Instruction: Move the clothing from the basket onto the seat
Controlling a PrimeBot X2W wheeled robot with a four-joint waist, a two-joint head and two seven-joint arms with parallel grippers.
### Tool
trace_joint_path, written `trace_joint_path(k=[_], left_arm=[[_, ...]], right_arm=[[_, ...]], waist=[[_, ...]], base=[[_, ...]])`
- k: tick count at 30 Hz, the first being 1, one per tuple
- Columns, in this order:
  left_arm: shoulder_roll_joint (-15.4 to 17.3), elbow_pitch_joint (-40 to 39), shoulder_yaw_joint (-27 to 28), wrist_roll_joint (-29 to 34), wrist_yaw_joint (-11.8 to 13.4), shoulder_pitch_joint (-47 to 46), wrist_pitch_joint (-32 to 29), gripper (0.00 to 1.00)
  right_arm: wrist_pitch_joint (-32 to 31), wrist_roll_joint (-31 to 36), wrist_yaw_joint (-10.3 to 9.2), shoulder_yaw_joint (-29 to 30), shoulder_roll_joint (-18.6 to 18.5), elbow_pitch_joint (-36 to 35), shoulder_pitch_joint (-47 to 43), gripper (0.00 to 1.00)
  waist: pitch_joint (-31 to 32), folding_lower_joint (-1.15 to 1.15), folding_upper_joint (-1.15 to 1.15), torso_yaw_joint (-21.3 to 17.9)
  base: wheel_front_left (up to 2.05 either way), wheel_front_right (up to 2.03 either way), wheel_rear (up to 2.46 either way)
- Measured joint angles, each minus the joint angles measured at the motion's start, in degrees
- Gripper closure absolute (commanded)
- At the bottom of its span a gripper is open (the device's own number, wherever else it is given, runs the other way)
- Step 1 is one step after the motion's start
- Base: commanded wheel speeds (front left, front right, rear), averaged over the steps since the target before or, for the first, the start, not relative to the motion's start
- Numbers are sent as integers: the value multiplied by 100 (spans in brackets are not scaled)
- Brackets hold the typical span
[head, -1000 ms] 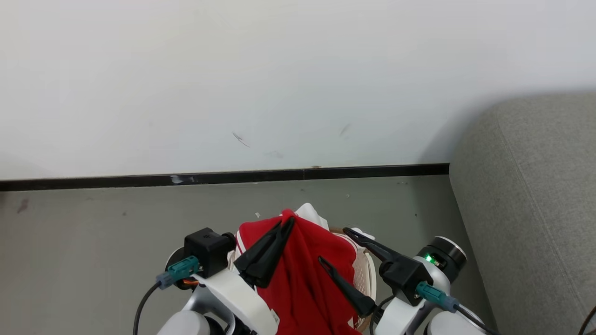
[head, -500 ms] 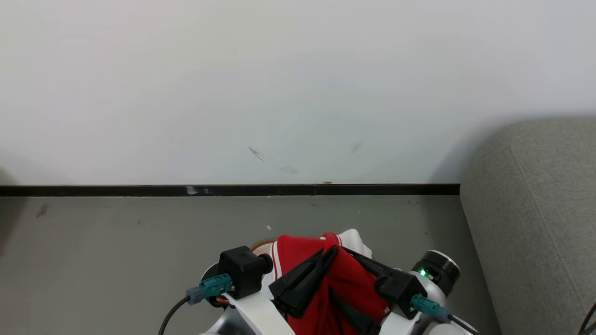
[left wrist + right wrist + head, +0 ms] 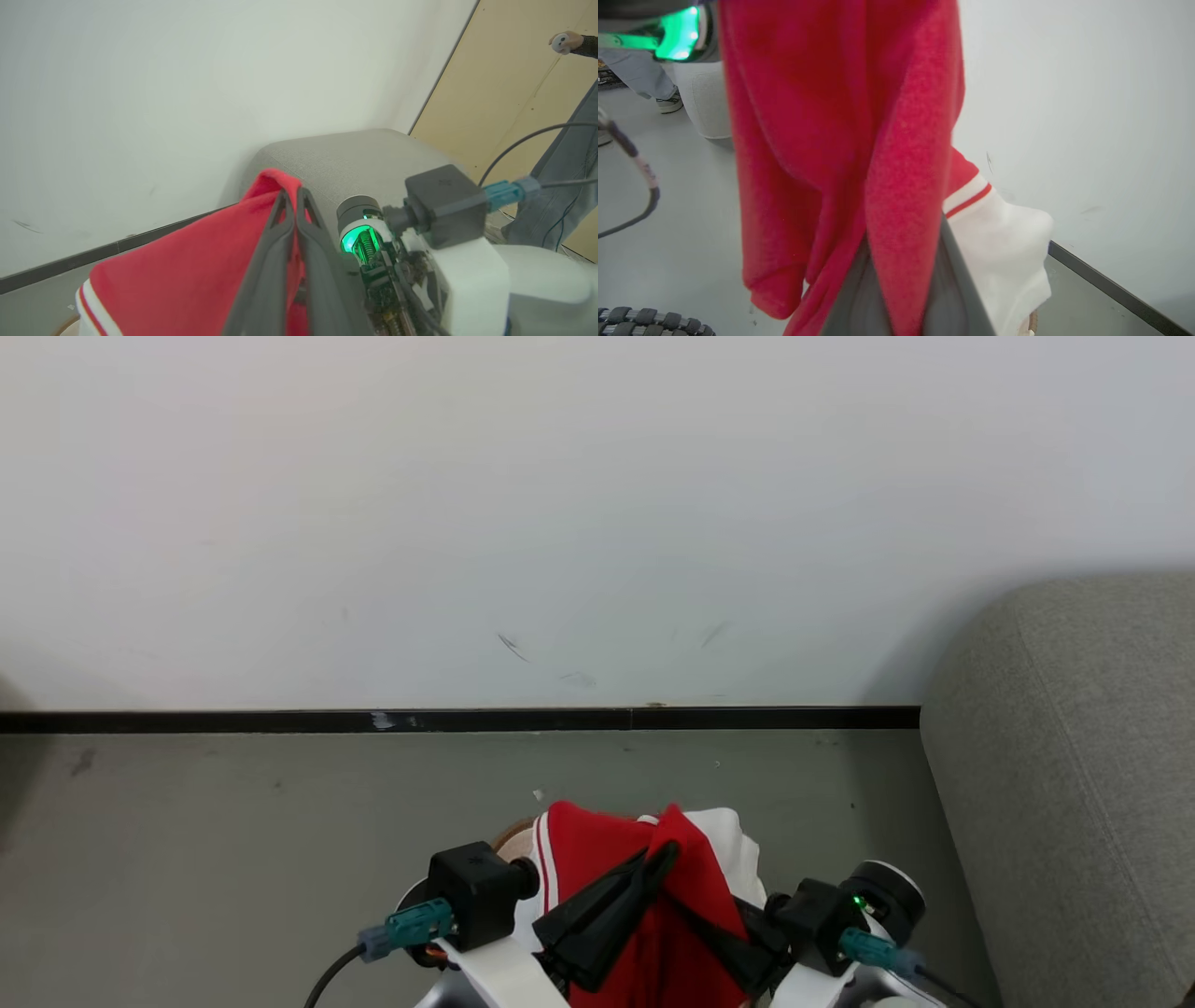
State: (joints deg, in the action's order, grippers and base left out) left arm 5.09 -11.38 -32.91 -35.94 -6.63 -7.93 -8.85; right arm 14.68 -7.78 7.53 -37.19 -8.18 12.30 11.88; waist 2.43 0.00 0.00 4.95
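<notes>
The red clothing (image 3: 597, 859) with white bands hangs bunched between my two grippers at the bottom of the head view. My left gripper (image 3: 663, 852) is shut on a raised fold of it, seen close in the left wrist view as clothing (image 3: 196, 275) pinched at the left gripper (image 3: 290, 198) tips. My right gripper (image 3: 719, 938) is shut on the same clothing (image 3: 840, 140) lower down, with a red fold running between the right gripper (image 3: 903, 233) fingers. A sliver of the basket's brown rim (image 3: 512, 833) peeks out behind the cloth. The grey seat (image 3: 1074, 756) stands to the right.
A white wall with a black skirting strip (image 3: 467, 720) runs close ahead over grey floor (image 3: 233, 840). A person (image 3: 565, 186) stands beyond the seat (image 3: 355, 158), with a foot (image 3: 668, 103) on the floor. A dark cable (image 3: 640, 186) hangs at the left.
My right gripper, open beside the cloth a second ago, has moved in and shut on the red clothing. The left gripper keeps its grip. The head camera has shifted.
</notes>
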Motion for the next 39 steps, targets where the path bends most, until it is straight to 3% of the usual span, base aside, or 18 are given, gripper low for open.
trace_joint_path(k=[2, 4, 5, 22, 39], left_arm=[[35, -4, 24, 21, 22, 31, 0, 50], [86, -15, 90, 27, 54, 81, 1, 9], [107, -30, 115, 27, 55, 112, 1, 0], [276, -60, 127, 283, 92, 404, 397, 0], [275, 179, -127, 294, 35, 456, 744, 0]], right_arm=[[0, -25, 1, 57, 2, -35, 0, 100], [0, -43, 1, 190, -1, -99, 0, 100], [0, -51, 1, 263, -5, -123, 0, 100], [0, -35, 1, 1439, -293, -538, -233, 100], [0, -25, 0, 2239, -391, -918, -976, 100]], waist=[[-3, 0, 0, -11], [-12, 0, 0, -35], [-17, 0, 0, -48], [-80, 0, 0, -393], [-143, 0, 0, -1098]], base=[[0, 0, 0], [0, 0, 0], [0, 0, 0], [0, 0, 0], [0, 0, 0]])
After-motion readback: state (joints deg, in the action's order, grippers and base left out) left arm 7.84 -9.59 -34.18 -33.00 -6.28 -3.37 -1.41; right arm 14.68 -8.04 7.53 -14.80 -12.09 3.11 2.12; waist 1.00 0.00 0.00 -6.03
